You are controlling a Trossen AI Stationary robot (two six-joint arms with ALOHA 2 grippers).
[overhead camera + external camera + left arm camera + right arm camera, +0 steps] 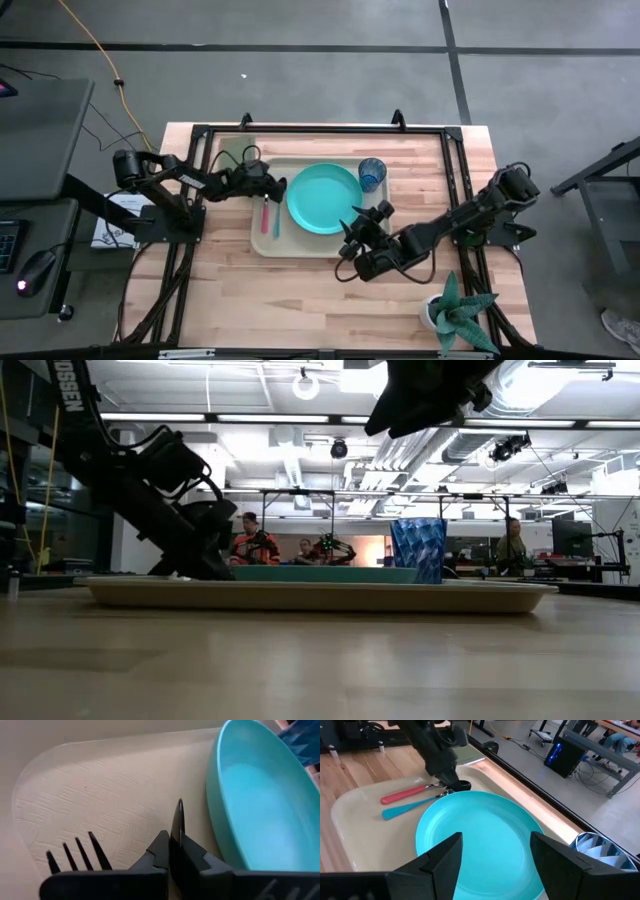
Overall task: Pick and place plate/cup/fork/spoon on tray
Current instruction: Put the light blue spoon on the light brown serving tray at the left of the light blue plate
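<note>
bench [320,290] carries the tray [300,246], long side running left-right in the high view. everything already sits inside its rim, so the task looks about finished. plate [324,198] lies flat mid-tray, taking the widest bare area. cup [371,174] stands upright in the tray's far right corner, just beside the plate, apart from the cutlery. fork [265,212] and spoon [276,218] lie side by side in the strip left of the plate, the only space long enough. both long axes run near-to-far, handles toward the near edge, tines and bowl toward the far edge; in the left wrist view the tines point away from the camera. left tool [268,184] sits low over the spoon's bowl end, fingers closed with the spoon's bowl edge pinched between them, probably about to let go. right tool [358,224] hovers at the plate's near right edge, fingers spread apart, nothing held.
</note>
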